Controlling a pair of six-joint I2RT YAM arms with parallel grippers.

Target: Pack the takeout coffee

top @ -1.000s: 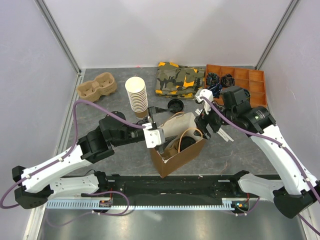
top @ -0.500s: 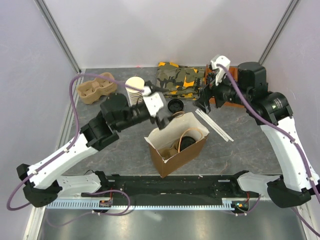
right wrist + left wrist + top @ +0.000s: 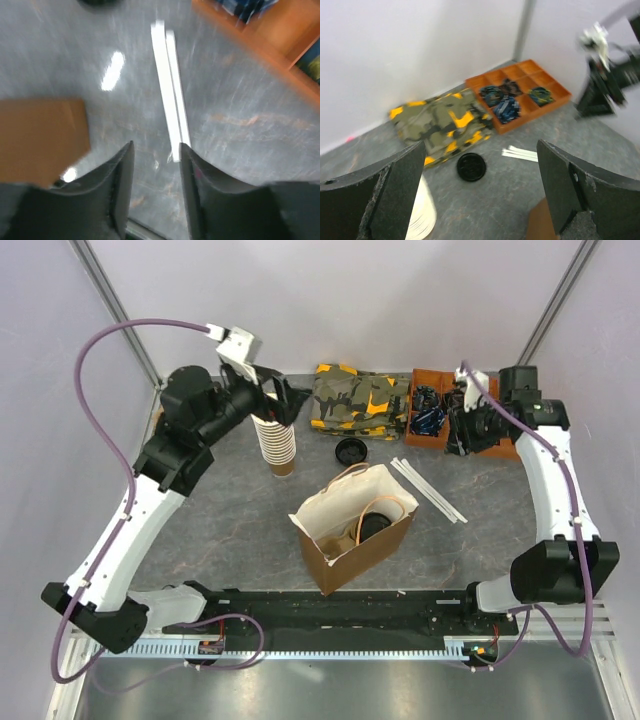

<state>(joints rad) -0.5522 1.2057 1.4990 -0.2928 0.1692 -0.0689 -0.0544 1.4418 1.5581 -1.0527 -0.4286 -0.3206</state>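
Observation:
The takeout coffee stands inside the open brown paper bag at mid-table; only its black lid shows, beside a bag handle. My left gripper hangs high at the back left over the stack of lidless cups. Its fingers are spread wide with nothing between them, so it is open. My right gripper is raised at the back right by the orange tray. Its jaws are narrower but apart and hold nothing.
A loose black lid lies on the table behind the bag. White sticks lie right of the bag. A camouflage cloth is at the back centre. The bag's corner shows in the right wrist view.
Both arms have moved away from the bag. The left swung up to the back left, the right moved to the back right, and the right jaws have narrowed.

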